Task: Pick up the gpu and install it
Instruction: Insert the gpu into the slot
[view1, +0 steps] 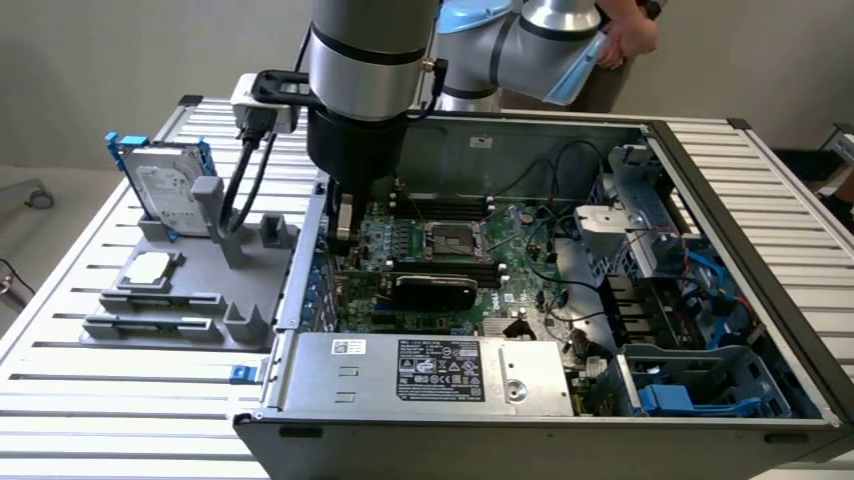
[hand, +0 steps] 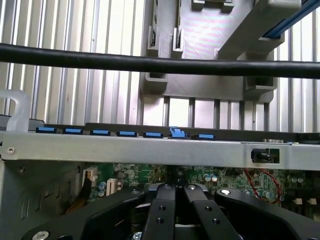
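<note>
The gpu (view1: 434, 288), a card with a black shroud face, sits across the green motherboard (view1: 514, 235) inside the open computer case. My gripper (view1: 344, 235) hangs low inside the case by its wall on the exterior view's left, just off that end of the card. It does not touch the card. In the wrist view the gripper (hand: 176, 189) is shut, its black fingers (hand: 161, 210) pressed together over the motherboard (hand: 145, 172), and I see nothing between them.
A grey parts holder (view1: 187, 290) on the slatted table carries a silver hard drive (view1: 167, 190) in a blue frame. The case wall (hand: 150, 147) with blue slot clips (hand: 177, 132) is close to the gripper. A power supply (view1: 427, 370) fills the case front. A person's hand (view1: 627, 30) is behind the arm.
</note>
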